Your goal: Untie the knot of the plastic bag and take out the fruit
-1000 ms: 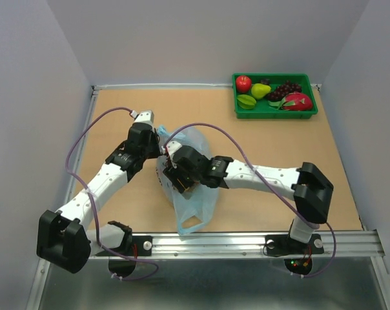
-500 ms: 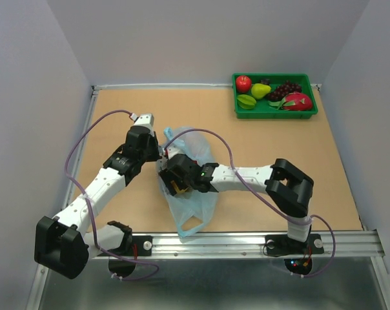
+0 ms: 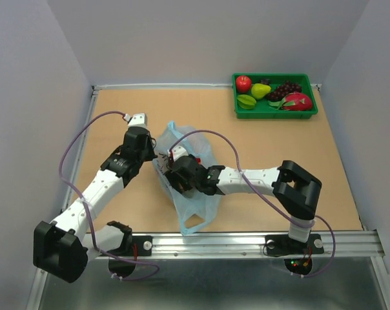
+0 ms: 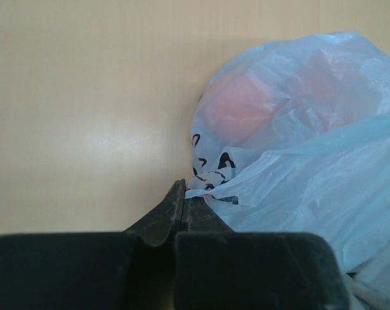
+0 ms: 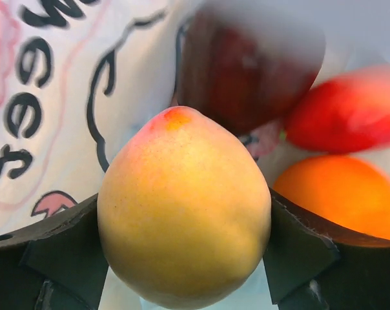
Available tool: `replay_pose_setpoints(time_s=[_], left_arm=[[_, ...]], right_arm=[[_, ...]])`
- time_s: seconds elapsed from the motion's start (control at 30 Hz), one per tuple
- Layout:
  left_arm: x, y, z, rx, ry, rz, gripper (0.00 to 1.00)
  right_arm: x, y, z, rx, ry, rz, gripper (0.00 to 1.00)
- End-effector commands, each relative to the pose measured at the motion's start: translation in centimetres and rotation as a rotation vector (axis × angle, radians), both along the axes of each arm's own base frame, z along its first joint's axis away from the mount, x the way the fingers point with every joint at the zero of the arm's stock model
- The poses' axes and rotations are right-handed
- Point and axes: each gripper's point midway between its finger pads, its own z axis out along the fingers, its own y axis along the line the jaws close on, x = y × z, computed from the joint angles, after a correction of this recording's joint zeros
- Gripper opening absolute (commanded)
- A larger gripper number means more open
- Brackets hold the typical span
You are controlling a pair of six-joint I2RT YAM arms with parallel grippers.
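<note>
1 plastic bag (image 3: 196, 205) lying mid-surface (image 3: 279, 174), knot not made out. Left claw (image 4: 181, 205) pinched together on twisted bag edge, likely anchoring bag against pull. Right claw (image 5: 182, 232) inside, clamped on yellow-orange fruit (image 5: 182, 181) for lifting out. 4 fruit visible in bag; 6 more in 1 green tray (image 3: 276, 115), far right corner.

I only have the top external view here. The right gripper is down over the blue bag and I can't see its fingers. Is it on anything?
Observer: Yes. In the right wrist view, the right gripper has a yellow-orange fruit between its fingers, both against its sides.
Operator: Any other fruit?
Observer: Three behind it: a dark red fruit, a red fruit and an orange fruit.
Operator: And the left side?
Observer: The left wrist view shows the left gripper shut on a pinch of the plastic bag.
</note>
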Motion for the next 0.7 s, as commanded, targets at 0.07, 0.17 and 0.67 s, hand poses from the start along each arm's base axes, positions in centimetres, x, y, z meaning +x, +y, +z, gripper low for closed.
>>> replay_pose_setpoints(time_s=[0.07, 0.17, 0.67], left_arm=[[0.4, 5.1, 3.9, 0.014, -0.145, 0.239, 0.0], [0.3, 6.9, 5.1, 0.008, -0.195, 0.311, 0.0], [1.1, 3.2, 3.9, -0.067, -0.149, 0.105, 0.0]], right_arm=[[4.2, 3.2, 7.6, 0.149, -0.179, 0.072, 0.14], [5.4, 5.3, 9.8, 0.206, -0.218, 0.138, 0.12], [0.3, 2.6, 25.6, 0.517, -0.375, 0.317, 0.18]])
